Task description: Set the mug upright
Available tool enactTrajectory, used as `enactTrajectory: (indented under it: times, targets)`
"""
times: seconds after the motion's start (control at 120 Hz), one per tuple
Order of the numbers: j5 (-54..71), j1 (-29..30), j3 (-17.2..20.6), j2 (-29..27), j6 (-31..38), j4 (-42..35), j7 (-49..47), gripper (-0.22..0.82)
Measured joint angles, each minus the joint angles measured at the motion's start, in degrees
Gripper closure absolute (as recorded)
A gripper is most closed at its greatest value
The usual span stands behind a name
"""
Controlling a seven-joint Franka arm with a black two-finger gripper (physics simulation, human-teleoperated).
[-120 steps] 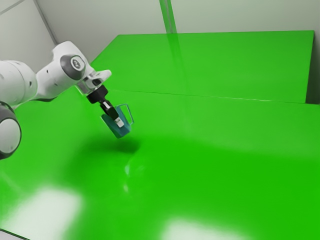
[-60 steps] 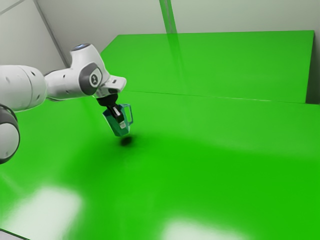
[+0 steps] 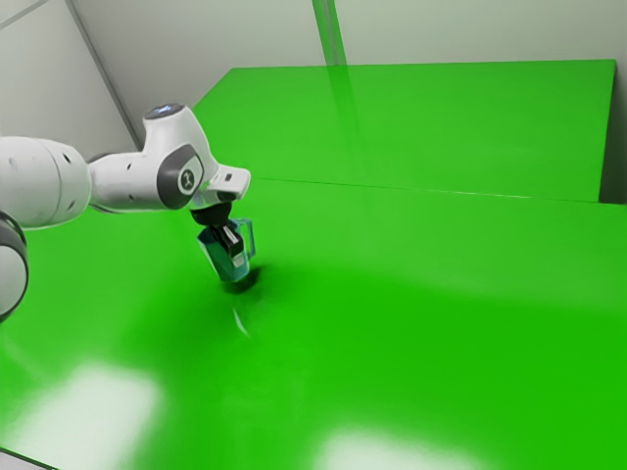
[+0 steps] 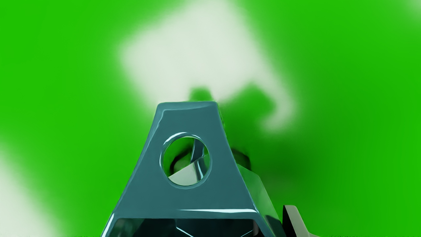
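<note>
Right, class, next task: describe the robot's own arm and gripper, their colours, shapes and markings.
The arm is white with thick, rounded segments. Dark grey caps mark its joints, one cap bearing a pale ring and a small emblem. The gripper is black, with slim fingers carrying pale grey patches.

Your arm [image 3: 37, 182] has smooth, rounded white shells, marked with small dark spots and a thin curved seam farther back from the gripper [image 3: 232, 250]. Just above the gripper's black body you have a blocky white flange [image 3: 233, 182] with a small dark detail. Next along sits a dark grey joint cover [image 3: 168, 186], bearing a white ring around a dark emblem. Higher up is a round, dark, bluish cap [image 3: 165, 111]. Farthest from the gripper, you see a pale disc [image 3: 8, 279] rimmed in dark grey. Your fingertip [image 4: 297, 222] is light grey with a black side.
</note>
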State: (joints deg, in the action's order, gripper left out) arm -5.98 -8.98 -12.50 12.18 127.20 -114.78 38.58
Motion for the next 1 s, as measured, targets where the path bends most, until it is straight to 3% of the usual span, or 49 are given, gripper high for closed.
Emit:
enactTrajectory:
  times: [1.0]
  targets:
    - [2.4, -0.6, 0.0, -0.2, 4.9, -3.6, -7.2, 0.78]
